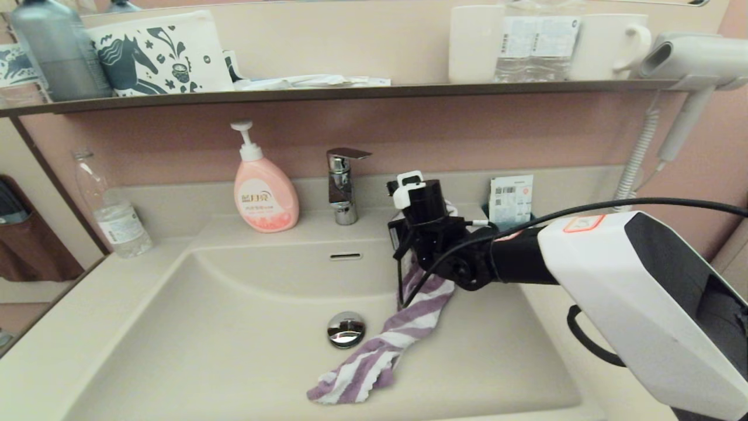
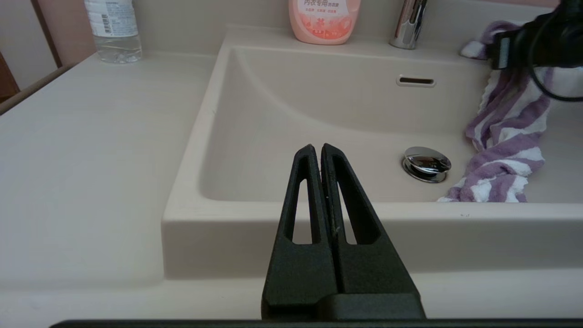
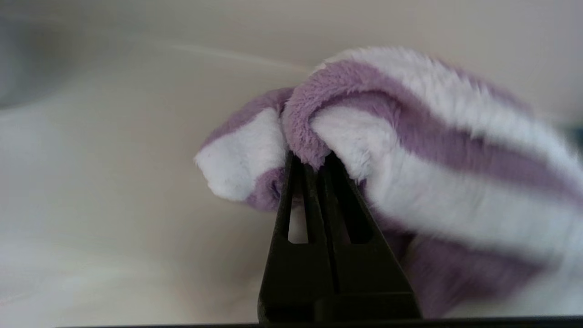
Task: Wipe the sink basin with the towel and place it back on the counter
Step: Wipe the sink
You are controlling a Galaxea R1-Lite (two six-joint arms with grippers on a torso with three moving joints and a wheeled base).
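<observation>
I have the right gripper (image 3: 309, 159) over the far right part of the sink basin (image 1: 234, 351), jaws pinching a fold of the towel (image 1: 380, 345) — the purple-and-white cloth hangs down and trails across the basin floor, just right of the drain plug (image 1: 346, 329). My left gripper (image 2: 317, 152) sits at the near rim, jaws pressed together — parked.

A pink wall (image 1: 175, 140) rises behind the basin, carrying a dark brown shelf (image 1: 350, 92); a white hairdryer (image 1: 695, 64) hangs at its right end.
</observation>
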